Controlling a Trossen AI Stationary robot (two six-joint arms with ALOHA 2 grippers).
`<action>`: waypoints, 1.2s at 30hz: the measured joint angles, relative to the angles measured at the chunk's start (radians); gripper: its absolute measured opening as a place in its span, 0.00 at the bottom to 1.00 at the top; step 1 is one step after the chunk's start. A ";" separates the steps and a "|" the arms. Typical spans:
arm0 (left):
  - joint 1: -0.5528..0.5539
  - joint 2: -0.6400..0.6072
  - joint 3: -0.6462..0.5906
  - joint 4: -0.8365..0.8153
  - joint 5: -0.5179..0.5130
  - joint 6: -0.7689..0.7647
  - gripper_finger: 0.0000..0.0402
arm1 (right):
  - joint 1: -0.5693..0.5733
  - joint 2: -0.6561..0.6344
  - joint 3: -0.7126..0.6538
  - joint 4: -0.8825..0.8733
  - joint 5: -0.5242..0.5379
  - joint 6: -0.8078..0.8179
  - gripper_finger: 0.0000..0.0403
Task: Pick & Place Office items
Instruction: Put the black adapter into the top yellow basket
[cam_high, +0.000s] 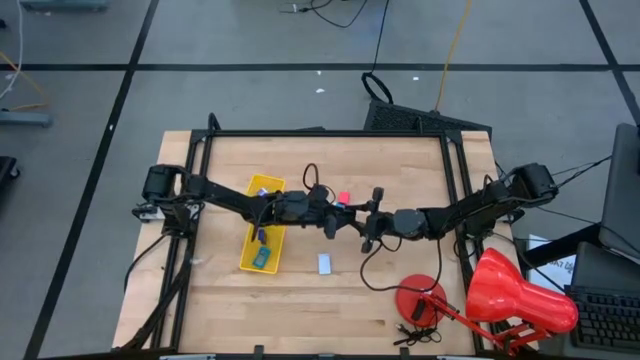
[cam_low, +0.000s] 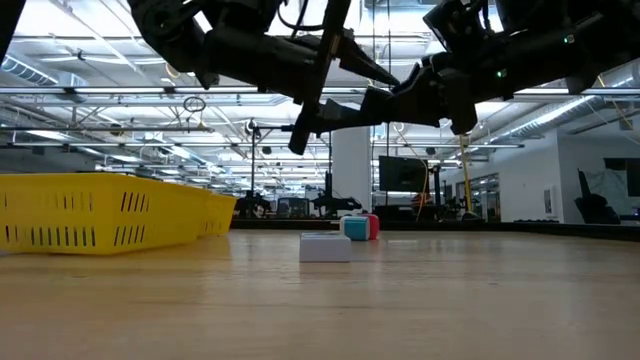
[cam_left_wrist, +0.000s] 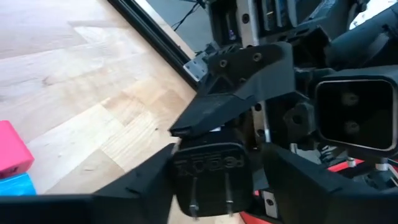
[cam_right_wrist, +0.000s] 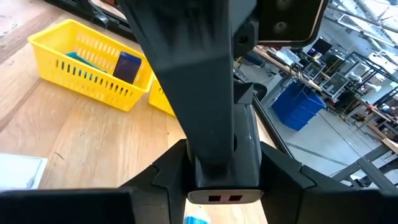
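Both grippers meet mid-air above the wooden desk (cam_high: 400, 160); right gripper (cam_right_wrist: 214, 180) clamps the black plug adapter (cam_left_wrist: 208, 180) and left gripper is closing on it; the low view shows a white block (cam_low: 325, 247) ahead of teal and red pieces; yellow plastic basket (cam_right_wrist: 87, 68) holds a blue item (cam_right_wrist: 127, 66).

Two robot arms: left arm (cam_high: 225, 195), right arm (cam_high: 470, 210). One red lamp (cam_high: 515, 295), lower right. Two yellow trays (cam_high: 248, 255), left of middle. In one are two small things: one teal piece (cam_right_wrist: 81, 57) and one dark blue piece (cam_right_wrist: 127, 67). On the table: one white piece (cam_high: 325, 263), one pink piece (cam_high: 343, 197), one blue piece (cam_left_wrist: 15, 185). One black plug (cam_left_wrist: 208, 177).
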 joint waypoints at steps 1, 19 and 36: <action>0.002 0.000 0.000 -0.004 0.000 0.000 0.54 | 0.000 0.000 0.000 0.000 0.000 0.000 0.34; 0.073 -0.235 0.000 -0.392 0.052 0.264 0.37 | 0.000 0.000 -0.003 -0.004 0.104 0.196 0.72; -0.108 -0.659 -0.080 -1.299 -0.512 -0.001 0.37 | -0.014 0.000 -0.002 -0.030 0.151 0.275 0.73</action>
